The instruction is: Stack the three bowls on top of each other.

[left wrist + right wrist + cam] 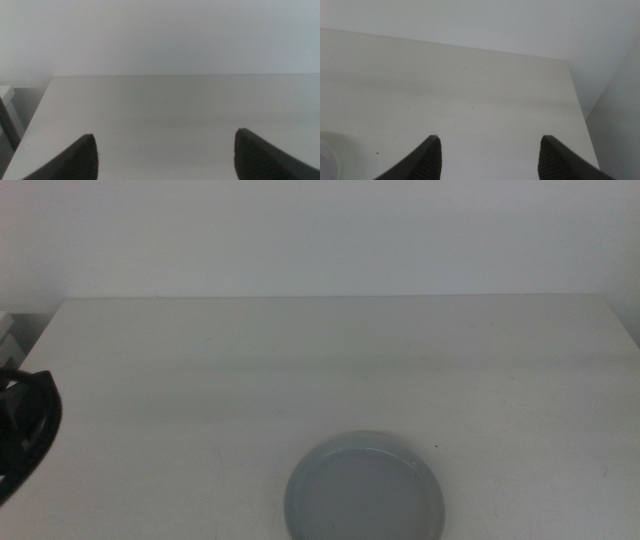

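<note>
One pale grey bowl (365,490) sits upright on the white table (330,360) at the near middle, partly cut by the middle view's bottom edge. It looks empty. The white and mint green bowls are out of view. My left gripper (165,134) is open and empty, high over bare table near the left side. My right gripper (490,136) is open and empty over bare table near the right edge. A sliver of a pale round rim (326,160) shows at the right wrist view's edge; I cannot tell which bowl it is.
A dark part of the left arm (25,420) shows at the middle view's left edge. The table's left edge (35,115) and right edge (580,100) are near the grippers. A plain wall stands behind the table.
</note>
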### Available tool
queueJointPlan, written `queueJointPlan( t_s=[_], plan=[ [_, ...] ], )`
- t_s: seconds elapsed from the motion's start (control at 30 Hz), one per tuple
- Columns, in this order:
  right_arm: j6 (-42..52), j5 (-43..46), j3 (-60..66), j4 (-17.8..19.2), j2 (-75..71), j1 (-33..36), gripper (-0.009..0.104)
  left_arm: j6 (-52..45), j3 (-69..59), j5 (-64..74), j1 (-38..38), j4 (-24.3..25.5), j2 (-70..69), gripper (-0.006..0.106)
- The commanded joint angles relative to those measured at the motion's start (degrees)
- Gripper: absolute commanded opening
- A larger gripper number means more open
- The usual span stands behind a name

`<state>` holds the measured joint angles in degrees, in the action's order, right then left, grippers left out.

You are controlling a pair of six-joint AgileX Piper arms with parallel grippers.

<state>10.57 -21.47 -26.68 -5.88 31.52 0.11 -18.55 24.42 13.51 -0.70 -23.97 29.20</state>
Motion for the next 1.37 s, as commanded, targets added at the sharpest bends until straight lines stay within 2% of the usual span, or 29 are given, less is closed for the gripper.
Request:
queueJointPlan(
  t_s=[0.0, 0.1, 0.23, 0.3, 0.47, 0.8, 0.97, 1.33],
  plan=[
    [0.25, 4.01, -1.31, 0.73, 0.03, -0.39, 0.050, 0.44, 1.02, -3.81, 0.04, -1.12, -1.23, 0.105],
    [0.25, 4.93, -0.36, 2.22, -0.63, -0.39, 0.050, 0.44, -0.78, -3.95, 0.04, 1.51, -3.90, 0.105],
    [0.25, 8.26, 3.80, 2.30, -5.68, -0.39, 0.050, 0.44, -5.35, -4.08, 0.04, 12.67, -9.05, 0.105],
    [0.25, 10.87, 6.87, 2.30, -9.05, -0.39, 0.050, 0.44, -7.86, -4.08, 0.04, 15.90, -12.30, 0.105],
    [0.25, 15.45, 14.18, 2.15, -16.49, -0.39, 0.050, 0.44, -14.70, -4.08, 0.04, 15.26, -19.87, 0.105],
    [0.25, 15.05, 23.70, 2.15, -26.74, -0.39, 0.050, 0.44, -25.63, -4.07, 0.04, 15.06, -29.35, 0.105],
    [0.25, 14.93, 26.49, 1.53, -30.30, -0.46, 0.050, 0.44, -25.89, -2.52, 0.04, 11.60, -30.79, 0.105],
    [0.25, 12.08, 27.95, 1.53, -32.52, -0.46, 0.050, 0.44, -25.89, -2.52, 0.04, 11.33, -30.79, 0.105]
  ],
)
